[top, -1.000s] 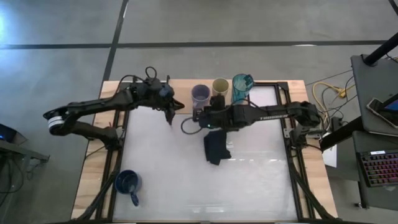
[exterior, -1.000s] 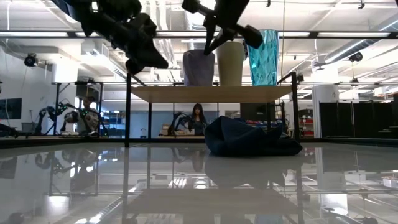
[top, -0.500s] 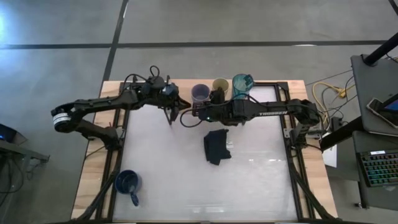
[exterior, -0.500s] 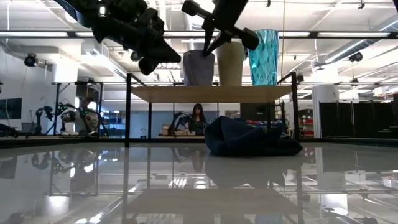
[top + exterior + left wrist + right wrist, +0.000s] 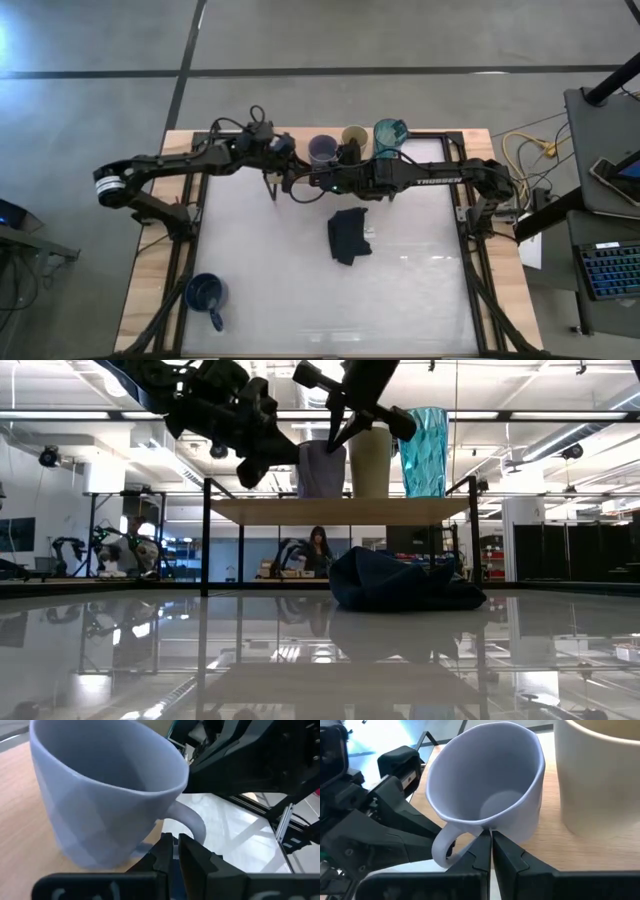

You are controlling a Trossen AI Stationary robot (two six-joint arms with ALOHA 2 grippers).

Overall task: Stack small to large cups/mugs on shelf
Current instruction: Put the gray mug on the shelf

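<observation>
A grey-lavender mug (image 5: 322, 150), a beige cup (image 5: 354, 137) and a teal mug (image 5: 389, 135) stand upright in a row on the shelf (image 5: 340, 510) at the table's far edge. The dark blue mug (image 5: 206, 295) stands on the table near its front left corner. My left gripper (image 5: 173, 840) is shut, its tips just under the lavender mug's handle (image 5: 192, 817). My right gripper (image 5: 490, 836) is shut, its tips at the mug's wall beside the handle's root. My left gripper points its shut fingertips (image 5: 165, 842) nearly level from the table's left at the underside of the lavender mug's handle; I cannot tell whether they touch it. My right gripper slants down from the near right, with its shut fingertips (image 5: 495, 840) at the mug's outer wall (image 5: 512, 827) below the rim; I cannot tell whether they touch it. The mug stands upright on the shelf.
A dark navy cloth (image 5: 348, 236) lies crumpled in the middle of the table, under the right arm. The two arms meet close together at the shelf's left half. Black frame rails (image 5: 190, 240) run along the table's left and right sides.
My left gripper has moved toward the table's right, along the far edge, up to the lavender mug, and tipped a little lower. My right gripper shifted slightly toward the far edge and then held still. The mugs and the cloth have not moved.
</observation>
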